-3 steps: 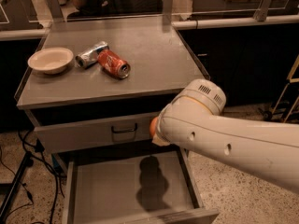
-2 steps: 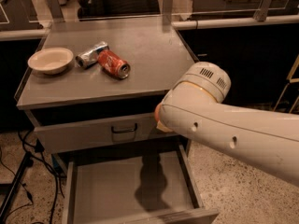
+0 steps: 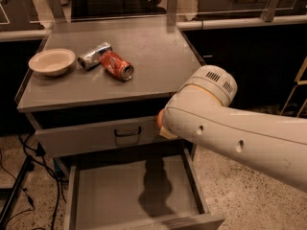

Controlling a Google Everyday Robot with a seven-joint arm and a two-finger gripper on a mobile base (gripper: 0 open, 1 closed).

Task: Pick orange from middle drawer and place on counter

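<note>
Only one camera view is given, and the robot's big white arm (image 3: pixel 230 128) blocks much of its right half. The gripper (image 3: pixel 164 128) sits at the arm's left end, in front of the closed upper drawer front (image 3: pixel 86 138), almost wholly hidden behind the arm, and is shut, but I cannot tell whether it is holding anything. A sliver of the orange (image 3: pixel 159 119) peeks out at that same spot, below the counter (image 3: pixel 158 66) edge and above the open middle drawer (image 3: pixel 110 195). A dark shadow lies on the drawer's bare floor, and its front edge is cut off by the frame. On the counter's left part stand a white bowl (image 3: pixel 52 61), a crushed silver can (image 3: pixel 94 55) and a red soda can (image 3: pixel 116 65).
</note>
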